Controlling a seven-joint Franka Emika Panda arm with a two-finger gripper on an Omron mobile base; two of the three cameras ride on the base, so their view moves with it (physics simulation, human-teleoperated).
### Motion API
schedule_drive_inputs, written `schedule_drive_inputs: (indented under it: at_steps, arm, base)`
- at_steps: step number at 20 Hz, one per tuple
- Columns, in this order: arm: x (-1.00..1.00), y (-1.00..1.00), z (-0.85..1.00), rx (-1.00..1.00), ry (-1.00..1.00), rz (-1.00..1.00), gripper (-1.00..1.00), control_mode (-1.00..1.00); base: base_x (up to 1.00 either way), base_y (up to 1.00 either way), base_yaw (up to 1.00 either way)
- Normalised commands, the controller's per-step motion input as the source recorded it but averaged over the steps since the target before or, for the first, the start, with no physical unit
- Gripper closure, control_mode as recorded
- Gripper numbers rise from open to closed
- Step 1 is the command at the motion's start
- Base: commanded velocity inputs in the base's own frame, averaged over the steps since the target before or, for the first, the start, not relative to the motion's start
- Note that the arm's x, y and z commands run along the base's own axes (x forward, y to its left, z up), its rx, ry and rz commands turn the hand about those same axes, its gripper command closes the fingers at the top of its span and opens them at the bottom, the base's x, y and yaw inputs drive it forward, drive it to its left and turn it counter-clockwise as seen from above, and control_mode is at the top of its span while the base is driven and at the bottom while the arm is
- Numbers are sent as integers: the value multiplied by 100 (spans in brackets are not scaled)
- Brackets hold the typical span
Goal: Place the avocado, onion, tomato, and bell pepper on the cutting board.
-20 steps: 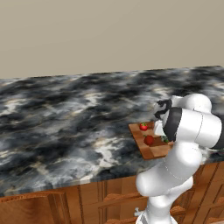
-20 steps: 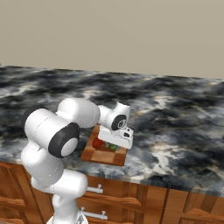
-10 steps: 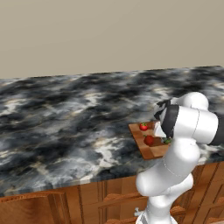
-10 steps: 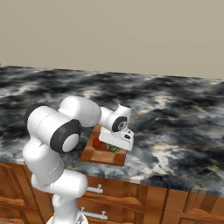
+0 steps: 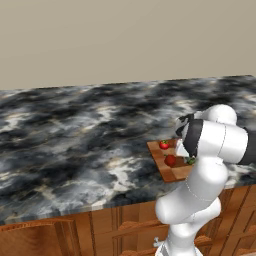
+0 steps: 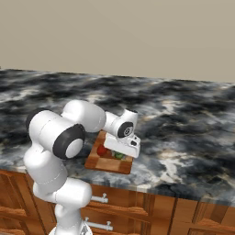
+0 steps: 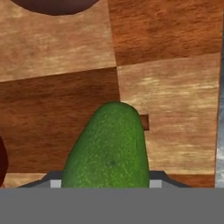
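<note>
The checkered wooden cutting board [image 5: 173,174] [image 6: 108,164] [image 7: 166,109] lies at the counter's front edge. On it sit the bright red tomato [image 5: 164,145] with its green top and the darker red bell pepper [image 5: 170,160] [image 6: 101,149]. My gripper [image 7: 105,183] [image 6: 120,153] is low over the board, shut on the dark green avocado [image 7: 109,148] [image 5: 190,161] [image 6: 119,156], which rests against the wood. A dark reddish round shape [image 7: 54,5] at the hand view's top edge is too cropped to name. The onion is hidden.
The black-and-white marbled counter [image 5: 75,135] [image 6: 183,119] stretches wide to the left and behind the board. Wooden cabinet drawers [image 6: 151,211] run below its front edge. A beige wall [image 5: 125,40] stands behind.
The arm's elbow has shifted slightly; the hand stays low over the board with the avocado between its fingers.
</note>
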Motion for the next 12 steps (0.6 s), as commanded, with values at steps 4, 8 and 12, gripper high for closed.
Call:
schedule_drive_inputs:
  at_steps: [4, 8, 12]
  arm:
    - [-5, 0, 6, 0, 0, 0, -100, -100]
    - [-10, 0, 21, 0, 0, 0, -100, -100]
    - [-5, 9, 33, -5, 0, 0, -100, -100]
  base:
    - [0, 0, 0]
    - [0, 0, 0]
    - [0, 0, 0]
